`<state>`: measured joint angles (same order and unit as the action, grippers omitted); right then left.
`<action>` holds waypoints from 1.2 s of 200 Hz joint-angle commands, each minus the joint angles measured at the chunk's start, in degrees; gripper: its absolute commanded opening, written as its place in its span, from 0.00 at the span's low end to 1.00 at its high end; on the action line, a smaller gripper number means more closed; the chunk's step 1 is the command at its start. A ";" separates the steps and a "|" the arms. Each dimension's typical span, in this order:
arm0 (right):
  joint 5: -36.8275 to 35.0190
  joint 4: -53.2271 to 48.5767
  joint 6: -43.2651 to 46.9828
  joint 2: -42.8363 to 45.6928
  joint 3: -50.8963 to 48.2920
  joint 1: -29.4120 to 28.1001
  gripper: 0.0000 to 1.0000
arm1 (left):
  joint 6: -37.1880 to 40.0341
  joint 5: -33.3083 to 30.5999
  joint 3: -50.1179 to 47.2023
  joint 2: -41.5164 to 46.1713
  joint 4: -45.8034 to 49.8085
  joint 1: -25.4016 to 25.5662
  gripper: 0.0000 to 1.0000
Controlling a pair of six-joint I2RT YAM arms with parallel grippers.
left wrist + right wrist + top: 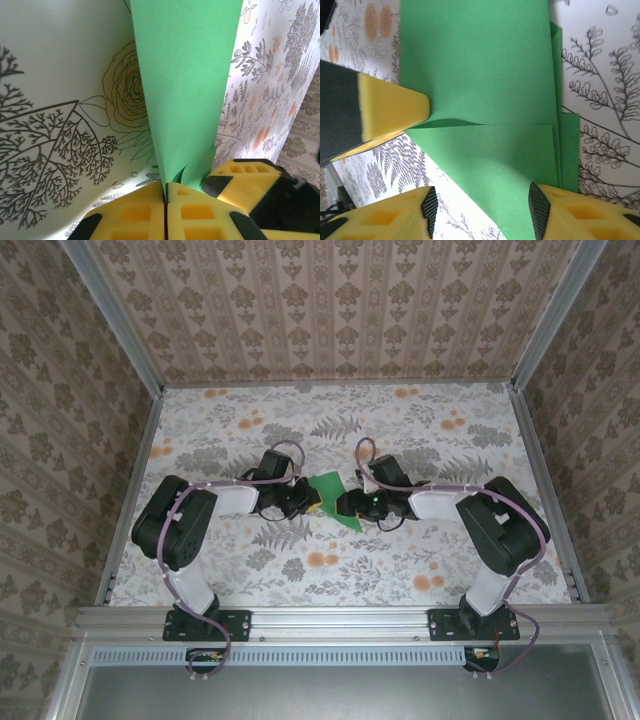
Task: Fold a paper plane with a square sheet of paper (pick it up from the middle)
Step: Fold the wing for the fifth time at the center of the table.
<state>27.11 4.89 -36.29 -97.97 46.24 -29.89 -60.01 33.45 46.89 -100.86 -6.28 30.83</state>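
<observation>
The green paper [185, 80], folded into creased, overlapping layers, is pinched by the left fingers [135, 212], while the right fingers [590, 212] stand spread with the paper between them.

Folded green paper [480, 75] lies on the floral desk [600, 75], its layered edges stepped at right. Right gripper [482, 212] jaws stand apart, with the paper's lower corner between them. Left gripper's yellow pad [395, 107] touches the paper at a slightly raised fold.

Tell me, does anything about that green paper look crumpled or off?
Slightly. Where the left gripper pinches the green paper, the sheet buckles into a small curl, and its folded layers' edges do not line up.
</observation>
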 commanded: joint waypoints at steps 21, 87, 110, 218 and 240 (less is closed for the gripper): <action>-14.78 -6.35 11.71 7.58 0.38 -4.52 0.60 | -1.72 1.07 1.94 0.99 1.05 0.71 0.04; -30.22 -6.46 19.86 6.44 0.71 -13.41 0.60 | -5.77 1.01 2.27 2.06 0.91 0.82 0.03; -36.14 -6.43 21.36 4.45 1.48 -16.44 0.61 | -6.68 0.78 2.13 2.76 1.05 0.90 0.03; -55.48 1.80 27.87 -1.52 1.09 -22.61 0.58 | -9.43 1.00 1.62 4.44 1.14 0.90 0.03; -55.51 3.69 30.38 -2.73 1.16 -23.12 0.54 | -9.43 1.01 1.73 4.44 1.41 0.90 0.04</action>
<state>-25.21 5.02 -10.13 -98.91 46.54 -52.05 -68.38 33.50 48.10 -97.84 -5.58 31.48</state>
